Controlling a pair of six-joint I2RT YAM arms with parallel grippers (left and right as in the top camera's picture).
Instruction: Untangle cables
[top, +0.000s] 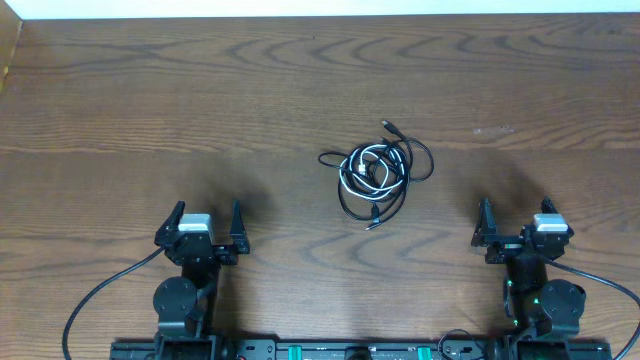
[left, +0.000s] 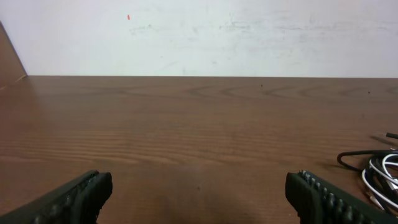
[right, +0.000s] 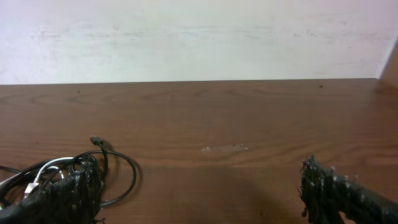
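Note:
The cables (top: 376, 170) lie in one tangled pile at the table's middle: thin black cords looped around one white cord, with small plug ends sticking out at the top and bottom. My left gripper (top: 207, 228) is open and empty, near the front left, well apart from the pile. My right gripper (top: 517, 224) is open and empty, near the front right. In the left wrist view the cables (left: 379, 174) show at the far right edge, beyond the open fingers (left: 199, 196). In the right wrist view the cables (right: 74, 171) lie at the left, partly behind the left finger of the open jaws (right: 205, 193).
The wooden table (top: 200, 100) reaches a white wall at the back. A faint pale scuff (top: 495, 129) marks the wood right of the pile. Thick black arm cables (top: 100, 295) trail from both grippers toward the front edge.

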